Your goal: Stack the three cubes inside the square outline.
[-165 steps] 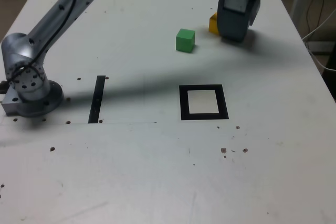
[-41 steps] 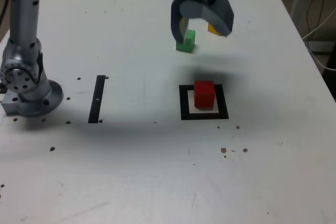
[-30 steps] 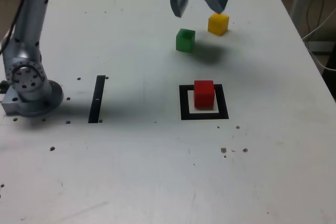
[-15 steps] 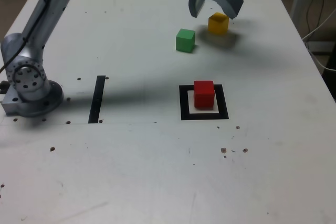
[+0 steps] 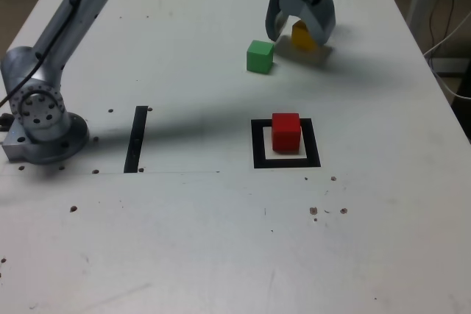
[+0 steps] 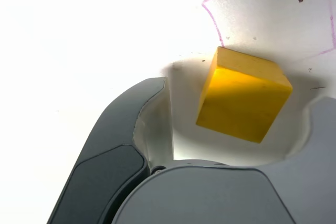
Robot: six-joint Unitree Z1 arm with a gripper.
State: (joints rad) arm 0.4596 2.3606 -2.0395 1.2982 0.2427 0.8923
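My gripper (image 5: pixel 299 33) is lowered over the yellow cube (image 5: pixel 301 37) at the far side of the table, jaws open, one finger on each side. In the wrist view the yellow cube (image 6: pixel 242 95) lies between the dark fingers (image 6: pixel 149 116) with a gap showing on either side of it. The green cube (image 5: pixel 260 56) rests on the table just to the exterior view's left of the gripper. The red cube (image 5: pixel 286 131) stands inside the square outline (image 5: pixel 257 145), nearer the camera.
A narrow black strip (image 5: pixel 136 139) lies on the table to the exterior view's left of the outline. The arm's base (image 5: pixel 40 119) stands at the left edge. Cables (image 5: pixel 449 20) hang beyond the table's right edge.
The gripper swung from above the green cube to the exterior view's right, came down around the yellow cube, and its jaws have narrowed. The red cube has appeared inside the square outline; the other cubes have not moved.
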